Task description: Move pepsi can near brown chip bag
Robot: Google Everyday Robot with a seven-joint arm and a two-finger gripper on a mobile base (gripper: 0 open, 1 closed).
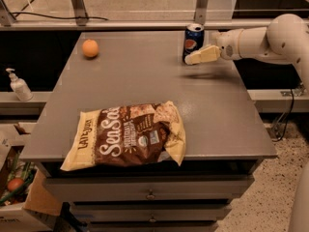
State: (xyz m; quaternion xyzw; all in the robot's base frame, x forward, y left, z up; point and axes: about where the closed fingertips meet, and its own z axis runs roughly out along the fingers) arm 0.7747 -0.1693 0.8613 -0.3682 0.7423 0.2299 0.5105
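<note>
While the pepsi can [194,41] stands upright at the far edge of the grey bench [145,76], towards its right corner, the pale hand [195,57] reaches in from the right and its tip overlaps the can's lower right side, so whether the two touch cannot be made out. Whether the hand is open or closed cannot be told either. The white arm [260,40] behind it runs off the right edge of the view. The brown chip bag [128,137] lies flat and crinkled at the near edge of the bench, left of centre and well apart from the can. An orange [90,48] sits alone near the far left corner. Off the bench to the left, a pump bottle [18,85] stands on a lower ledge, and a cardboard box [19,211] below it is cut off by the frame.
</note>
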